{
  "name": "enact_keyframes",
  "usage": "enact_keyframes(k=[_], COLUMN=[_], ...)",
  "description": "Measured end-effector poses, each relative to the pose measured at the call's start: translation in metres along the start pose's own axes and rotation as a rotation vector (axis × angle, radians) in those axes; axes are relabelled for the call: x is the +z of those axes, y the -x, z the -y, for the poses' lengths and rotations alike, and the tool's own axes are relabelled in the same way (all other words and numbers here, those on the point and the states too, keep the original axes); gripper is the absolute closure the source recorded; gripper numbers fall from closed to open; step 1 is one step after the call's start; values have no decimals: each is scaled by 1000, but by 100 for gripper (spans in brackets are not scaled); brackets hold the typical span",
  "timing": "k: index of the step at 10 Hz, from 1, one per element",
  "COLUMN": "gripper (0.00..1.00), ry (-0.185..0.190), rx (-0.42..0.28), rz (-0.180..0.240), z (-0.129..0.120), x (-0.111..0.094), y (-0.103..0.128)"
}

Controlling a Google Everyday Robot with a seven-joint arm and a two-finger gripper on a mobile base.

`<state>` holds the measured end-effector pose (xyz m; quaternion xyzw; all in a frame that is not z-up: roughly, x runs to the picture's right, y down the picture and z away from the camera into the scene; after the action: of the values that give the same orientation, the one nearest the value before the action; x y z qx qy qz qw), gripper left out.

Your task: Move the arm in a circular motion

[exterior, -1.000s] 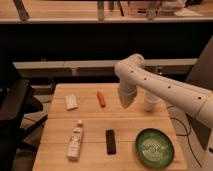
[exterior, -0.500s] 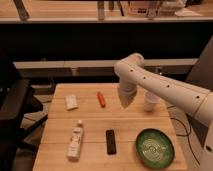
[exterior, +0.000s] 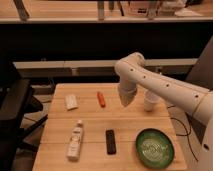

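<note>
The arm [exterior: 165, 89] is a glossy white tube that reaches in from the right edge. It bends at a bulbous joint [exterior: 131, 67] above the table's far side and points down. Its pale tip, the gripper [exterior: 125, 100], hangs well above the wooden table [exterior: 125, 125], between an orange stick [exterior: 101, 98] on its left and a small white cup [exterior: 150, 101] on its right. The gripper is shut and nothing shows in it.
A white packet [exterior: 71, 102] lies at the table's far left. A pale bottle [exterior: 75, 141] lies near the front left, with a black bar [exterior: 110, 141] beside it. A green bowl [exterior: 155, 147] sits front right. A dark chair [exterior: 15, 107] stands left of the table.
The arm's bend and tip have edged very slightly to the left. The things on the table have not moved.
</note>
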<state>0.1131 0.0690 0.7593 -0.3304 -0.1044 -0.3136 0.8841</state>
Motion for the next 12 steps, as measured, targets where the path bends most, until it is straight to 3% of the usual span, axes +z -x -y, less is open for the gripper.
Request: enact_keyframes(k=[12], gripper=[97], ry=[2], rx=[-23], rz=[-2], z=[6], x=[0], y=[-10])
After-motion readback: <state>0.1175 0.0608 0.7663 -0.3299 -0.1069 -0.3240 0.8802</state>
